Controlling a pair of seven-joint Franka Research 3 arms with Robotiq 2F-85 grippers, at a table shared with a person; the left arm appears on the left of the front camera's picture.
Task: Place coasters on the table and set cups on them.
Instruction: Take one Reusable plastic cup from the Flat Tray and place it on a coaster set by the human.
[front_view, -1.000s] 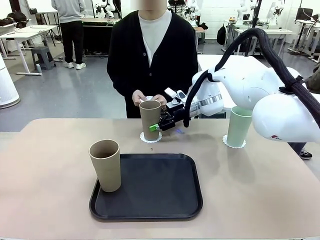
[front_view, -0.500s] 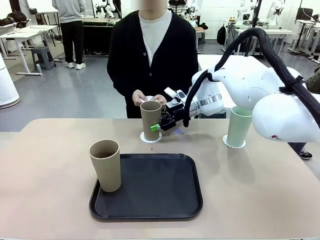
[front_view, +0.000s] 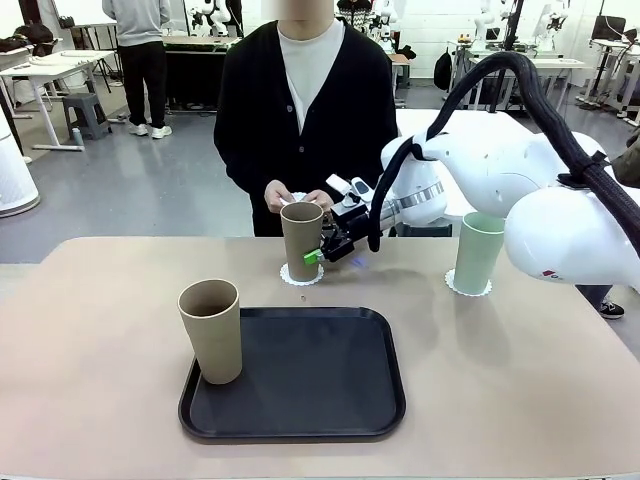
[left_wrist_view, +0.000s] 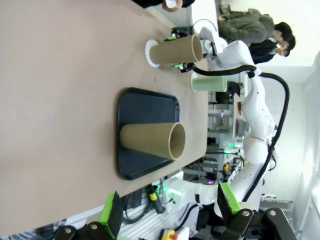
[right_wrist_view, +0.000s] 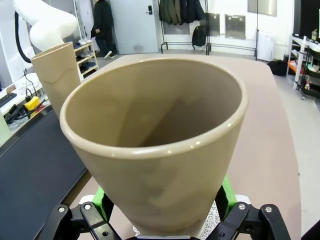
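A tan cup (front_view: 301, 238) stands upright on a scalloped white coaster (front_view: 300, 274) on the table (front_view: 100, 300) in front of the person. My right gripper (front_view: 313, 252) reaches it from the right, its green-padded fingers on either side of the lower wall, open. In the right wrist view this cup (right_wrist_view: 155, 150) sits between the pads, with the coaster's lace (right_wrist_view: 220, 220) below it. A mint green cup (front_view: 478, 250) stands on another coaster (front_view: 468, 289) at the right. A second tan cup (front_view: 211, 330) stands on the black tray (front_view: 320, 390). My left gripper (left_wrist_view: 170, 210) hangs open and empty.
The person stands at the far edge with both hands (front_view: 295, 198) together just behind the tan cup, holding something small and white. The tray takes up the near middle of the table. My right arm (front_view: 500, 170) spans the right rear of the table.
My right arm has stayed at the same height and its gripper has shifted a little to the right at the tan cup. The cups and the tray have not moved.
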